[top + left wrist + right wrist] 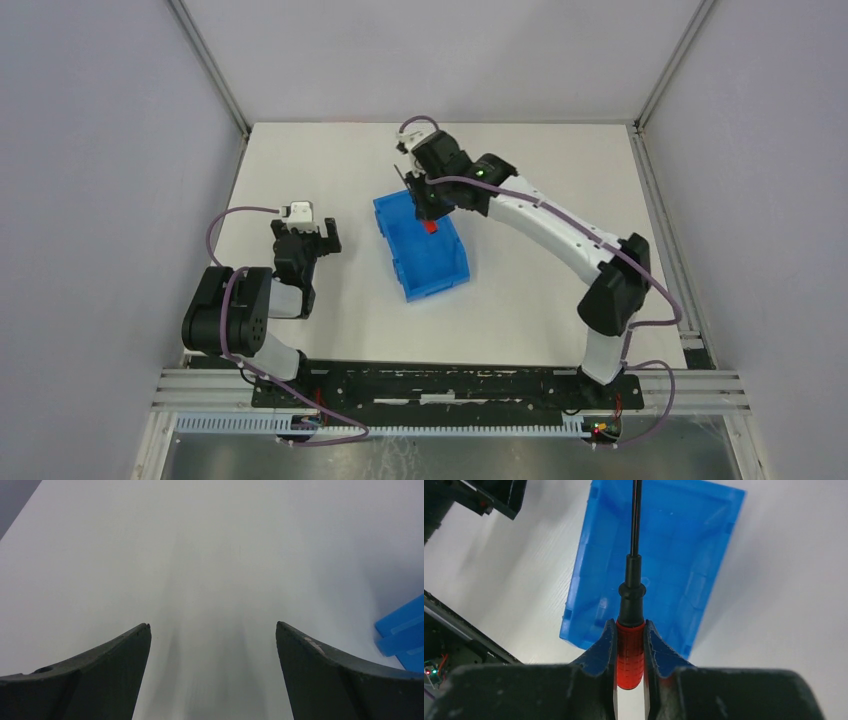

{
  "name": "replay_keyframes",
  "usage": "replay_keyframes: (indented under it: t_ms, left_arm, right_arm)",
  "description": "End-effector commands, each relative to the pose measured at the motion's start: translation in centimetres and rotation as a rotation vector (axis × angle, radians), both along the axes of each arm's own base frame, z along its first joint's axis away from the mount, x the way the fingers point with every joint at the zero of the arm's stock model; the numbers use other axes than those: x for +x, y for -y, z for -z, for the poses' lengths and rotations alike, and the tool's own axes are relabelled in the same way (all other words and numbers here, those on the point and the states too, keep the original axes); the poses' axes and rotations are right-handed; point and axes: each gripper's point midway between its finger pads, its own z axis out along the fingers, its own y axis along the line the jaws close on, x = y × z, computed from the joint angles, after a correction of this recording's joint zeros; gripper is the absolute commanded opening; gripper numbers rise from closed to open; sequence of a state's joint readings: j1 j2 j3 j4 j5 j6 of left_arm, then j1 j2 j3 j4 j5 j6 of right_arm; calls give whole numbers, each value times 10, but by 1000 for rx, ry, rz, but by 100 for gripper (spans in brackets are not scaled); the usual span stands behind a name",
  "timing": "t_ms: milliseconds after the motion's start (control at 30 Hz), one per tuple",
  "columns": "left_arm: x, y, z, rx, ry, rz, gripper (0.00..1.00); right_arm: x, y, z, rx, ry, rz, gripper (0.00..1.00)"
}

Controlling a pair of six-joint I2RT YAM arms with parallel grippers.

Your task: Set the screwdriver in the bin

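Note:
My right gripper (630, 630) is shut on the screwdriver (630, 652), its fingers pressing both sides of the red handle. The black collar and thin dark shaft point away from the camera over the blue bin (659, 555). In the top view the right gripper (428, 205) hangs over the far end of the bin (432, 268), and a bit of red handle (431, 227) shows below it. My left gripper (308, 232) stands left of the bin, open, with only bare table between its fingers (117, 665).
The white table (520, 300) is boxed in by grey walls and metal posts. A corner of the bin (402, 630) shows at the right edge of the left wrist view. The arms' mounting rail (450, 385) runs along the near edge.

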State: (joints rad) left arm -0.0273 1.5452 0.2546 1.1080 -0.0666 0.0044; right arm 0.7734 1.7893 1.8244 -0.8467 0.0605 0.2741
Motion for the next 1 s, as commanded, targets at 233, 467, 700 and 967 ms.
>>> replay_keyframes:
  t_ms: [233, 467, 700, 967]
  left_arm:
    - [4, 1, -15, -32, 53, 2, 100]
    - [4, 1, -15, -32, 53, 2, 100]
    - [4, 1, -15, -32, 53, 2, 100]
    - [4, 1, -15, -32, 53, 1, 100]
  right_arm:
    - [-9, -33, 155, -228, -145, -4, 0]
    - [-16, -25, 198, -231, -159, 39, 7]
    - [-12, -29, 187, -207, -145, 41, 40]
    - [4, -42, 66, -59, 71, 49, 48]
